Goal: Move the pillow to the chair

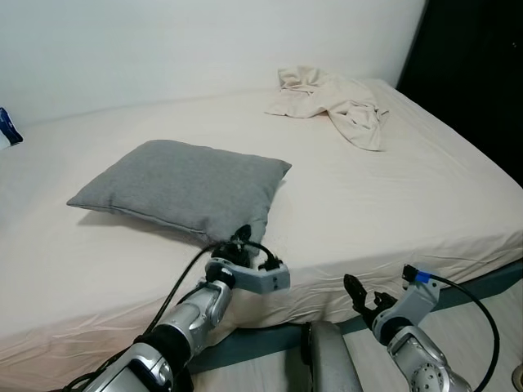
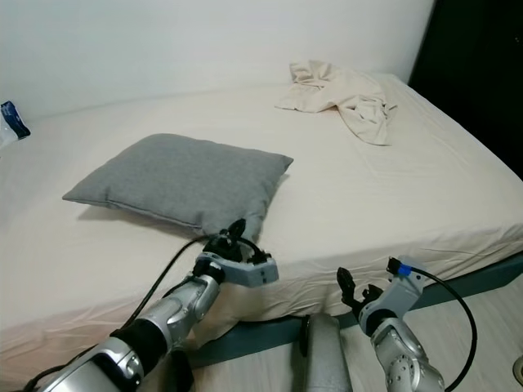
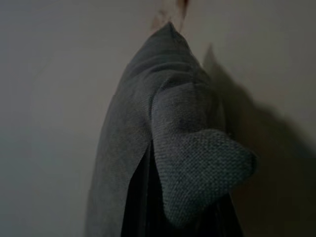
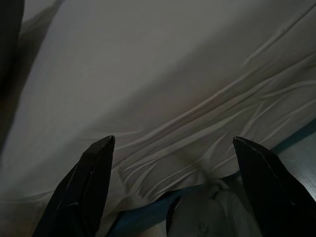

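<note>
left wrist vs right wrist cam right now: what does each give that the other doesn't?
Left wrist view: the grey pillow close up, its near corner bulging toward the lens, a dark finger edge low against the fabric. Right wrist view: the right gripper with fingers spread wide, the bed's blue-green base edge, and a rounded grey part of a chair below. Both share the cream bedsheet as backdrop.

- A wide bed (image 1: 384, 204) with a cream fitted sheet, creased along its near edge, takes up most of the room.
- A crumpled beige cloth (image 1: 335, 100) lies near the bed's far right corner.
- A plain white wall (image 1: 188, 41) runs behind the bed.
- A dark opening (image 1: 478, 73) stands at the right.
- A pale floor (image 1: 482, 318) shows beside the blue-grey bed base (image 1: 482, 282).
</note>
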`<state>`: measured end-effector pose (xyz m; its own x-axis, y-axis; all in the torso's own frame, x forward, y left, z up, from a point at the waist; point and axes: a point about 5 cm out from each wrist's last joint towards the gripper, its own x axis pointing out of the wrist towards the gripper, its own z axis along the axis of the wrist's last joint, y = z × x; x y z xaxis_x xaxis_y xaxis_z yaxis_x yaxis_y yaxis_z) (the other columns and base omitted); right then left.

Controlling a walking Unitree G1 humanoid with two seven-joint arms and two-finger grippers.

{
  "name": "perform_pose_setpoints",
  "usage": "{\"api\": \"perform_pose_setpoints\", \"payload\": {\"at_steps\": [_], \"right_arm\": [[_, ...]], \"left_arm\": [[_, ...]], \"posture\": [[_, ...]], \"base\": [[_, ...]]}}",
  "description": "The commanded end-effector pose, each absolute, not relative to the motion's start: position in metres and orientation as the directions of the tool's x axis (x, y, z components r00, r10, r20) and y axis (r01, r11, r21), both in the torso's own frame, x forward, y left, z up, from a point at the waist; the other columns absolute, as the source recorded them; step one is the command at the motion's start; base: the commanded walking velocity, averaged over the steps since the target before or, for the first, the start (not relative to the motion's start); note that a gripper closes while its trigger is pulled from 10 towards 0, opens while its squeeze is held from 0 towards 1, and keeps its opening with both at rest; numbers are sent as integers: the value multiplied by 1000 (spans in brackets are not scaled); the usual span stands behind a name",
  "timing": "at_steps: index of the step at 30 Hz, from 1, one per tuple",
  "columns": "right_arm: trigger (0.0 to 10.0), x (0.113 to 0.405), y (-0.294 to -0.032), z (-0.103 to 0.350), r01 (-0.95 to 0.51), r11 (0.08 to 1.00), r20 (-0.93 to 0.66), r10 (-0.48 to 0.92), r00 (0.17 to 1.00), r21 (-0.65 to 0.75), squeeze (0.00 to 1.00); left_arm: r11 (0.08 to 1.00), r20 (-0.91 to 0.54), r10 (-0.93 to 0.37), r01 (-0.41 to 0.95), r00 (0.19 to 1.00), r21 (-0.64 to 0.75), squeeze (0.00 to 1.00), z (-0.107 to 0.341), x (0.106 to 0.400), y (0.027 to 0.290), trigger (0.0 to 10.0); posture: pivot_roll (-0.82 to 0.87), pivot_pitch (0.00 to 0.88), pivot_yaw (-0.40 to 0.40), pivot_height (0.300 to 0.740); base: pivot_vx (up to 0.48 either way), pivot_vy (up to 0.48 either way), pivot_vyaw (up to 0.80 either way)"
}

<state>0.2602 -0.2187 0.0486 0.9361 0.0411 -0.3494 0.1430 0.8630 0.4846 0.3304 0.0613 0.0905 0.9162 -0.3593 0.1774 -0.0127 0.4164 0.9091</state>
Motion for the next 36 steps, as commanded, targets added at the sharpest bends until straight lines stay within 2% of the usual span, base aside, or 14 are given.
{"api": "perform_pose_setpoints", "payload": {"at_steps": [1,2,3,5,9,12,16,20,31,36], "right_arm": [[10000,263,-212,53,106,866,-322,66,944,489,0],[10000,264,-209,55,87,865,-305,78,949,494,0],[10000,264,-209,55,87,865,-305,78,949,494,0],[10000,267,-204,61,43,862,-268,109,957,505,0],[10000,270,-201,63,17,860,-252,130,959,510,0],[10000,273,-197,66,-7,858,-241,152,958,514,0],[10000,275,-196,67,-14,856,-235,157,959,517,0],[10000,276,-195,69,-26,853,-226,168,960,522,0],[10000,279,-195,70,-42,853,-219,181,959,521,0],[10000,280,-195,69,-44,855,-220,182,958,516,0]], "left_arm": [[537,165,-274,8,948,843,0,93,334,75,0],[653,146,-214,30,966,757,0,96,336,81,0],[653,146,-214,30,966,757,0,96,336,81,0],[814,186,-140,6,972,581,0,114,340,95,0],[859,255,-103,-43,961,510,0,134,344,105,0],[919,348,-57,-87,936,384,0,166,348,115,0],[940,386,-67,-71,920,334,0,179,348,116,0],[963,406,-119,5,906,271,0,189,341,120,0],[983,374,-174,183,911,11,0,196,325,160,0],[973,373,-186,224,909,-61,0,197,322,166,0]], "posture": [[-133,139,57,505],[-134,135,57,505],[-134,135,57,505],[-128,127,53,515],[-119,120,46,525],[-117,111,46,540],[-117,105,44,550],[-120,99,39,570],[-110,91,29,620],[-107,85,28,640]], "base": [[0,0,0],[0,0,0],[0,0,0],[0,0,0],[0,0,0],[0,0,0],[0,0,0],[0,0,0],[0,0,0],[0,0,0]]}}
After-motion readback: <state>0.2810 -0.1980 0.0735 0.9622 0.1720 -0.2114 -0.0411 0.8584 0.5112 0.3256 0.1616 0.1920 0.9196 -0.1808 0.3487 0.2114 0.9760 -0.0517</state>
